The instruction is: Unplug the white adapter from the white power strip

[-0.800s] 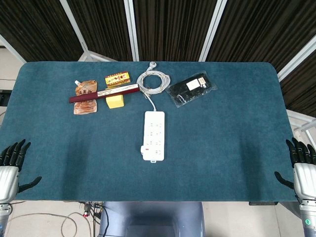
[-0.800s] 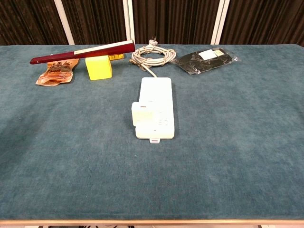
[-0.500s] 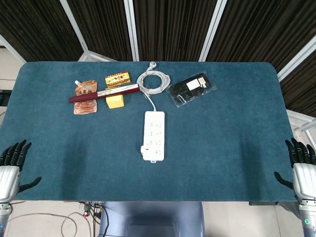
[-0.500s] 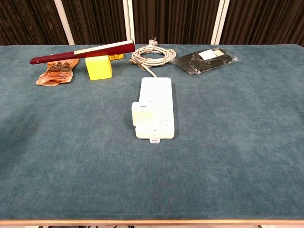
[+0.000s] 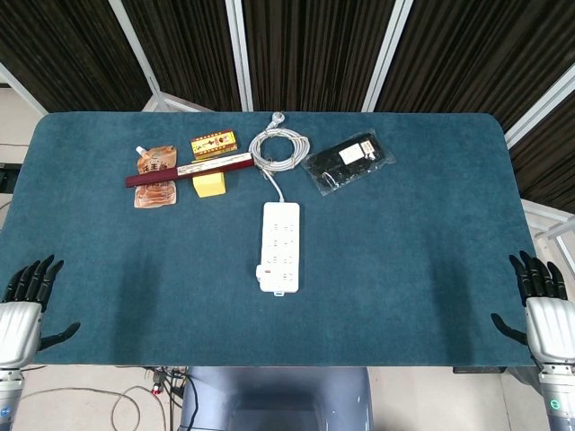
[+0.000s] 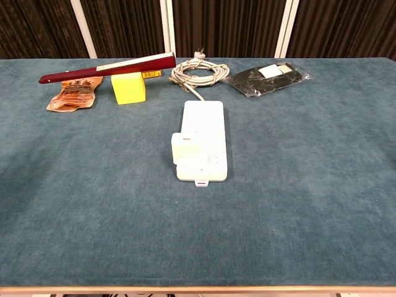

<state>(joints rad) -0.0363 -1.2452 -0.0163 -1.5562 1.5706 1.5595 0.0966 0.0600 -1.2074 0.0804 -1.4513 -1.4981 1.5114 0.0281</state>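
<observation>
The white power strip (image 5: 280,246) (image 6: 203,140) lies lengthwise in the middle of the teal table. A small white adapter (image 5: 265,271) (image 6: 186,150) is plugged into its near left corner. Its grey cord (image 5: 278,149) (image 6: 198,73) is coiled behind it. My left hand (image 5: 24,310) hangs at the table's near left corner, fingers spread, holding nothing. At the near right corner my right hand (image 5: 541,310) is likewise spread and empty. Both hands are far from the strip and show only in the head view.
Behind the strip on the left lie a dark red folded fan (image 5: 190,169), a yellow block (image 5: 211,185), an orange snack pouch (image 5: 154,178) and a yellow box (image 5: 213,144). A black plastic bag (image 5: 349,161) lies at the back right.
Both hands have slid slightly inward, toward each other in the head view. Nothing on the table has moved.
</observation>
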